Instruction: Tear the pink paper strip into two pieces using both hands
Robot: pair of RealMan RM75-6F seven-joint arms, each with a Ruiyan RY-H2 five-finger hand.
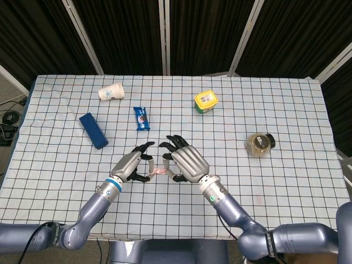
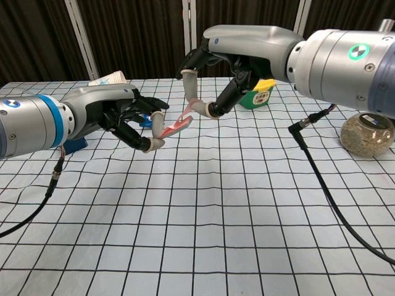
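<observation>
Now both robot hands pinching the pink paper strip [image 2: 178, 125] above the desk [image 1: 231, 104].
Left robot hand [image 2: 126, 117] grasps its 8 o'clock end, right robot hand [image 2: 213, 74] its 2 o'clock end; strip buckled, partly torn.

Pink paper strip [image 1: 160, 171] seemingly half-hidden between hands

My two hands: left hand [image 1: 130, 166], right hand [image 1: 187, 160]. Between them one pink paper strip [image 2: 177, 125]. On one checked tablecloth [image 1: 286, 110]: one paper cup [image 1: 110, 91] lying on its side, one blue box [image 1: 93, 130], one blue snack packet [image 1: 142, 118], one yellow tub [image 1: 205, 101], one glass jar [image 1: 259, 143].
</observation>
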